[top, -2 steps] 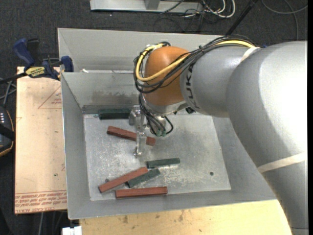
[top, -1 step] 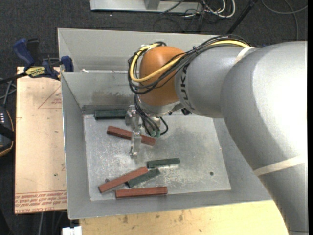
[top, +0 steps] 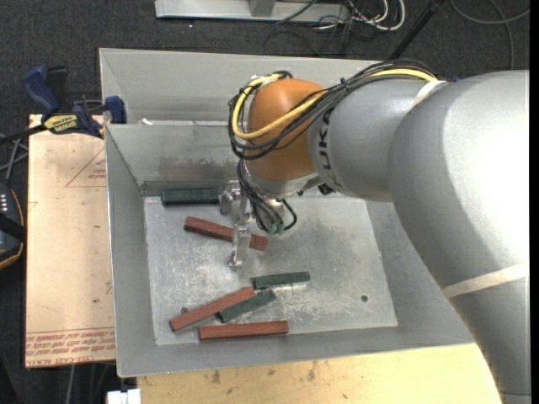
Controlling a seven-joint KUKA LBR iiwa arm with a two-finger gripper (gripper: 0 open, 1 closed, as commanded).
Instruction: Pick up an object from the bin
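- We see the gripper (top: 238,257) low over the middle of the grey bin (top: 345,251), crossing the right part of a slanted red-brown bar (top: 210,228). We cannot tell whether it is open or closed.
- Just to its front right lies a short green bar (top: 280,280).
- Nearer the front, a long red-brown bar (top: 206,311), a dark green bar (top: 248,305) and a flat red-brown bar (top: 242,331) lie close together.
- A back green bar (top: 189,196) rests along the far wall.

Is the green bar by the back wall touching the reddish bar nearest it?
Apart. The camera view shows bare bin floor between the green bar and the reddish bar.
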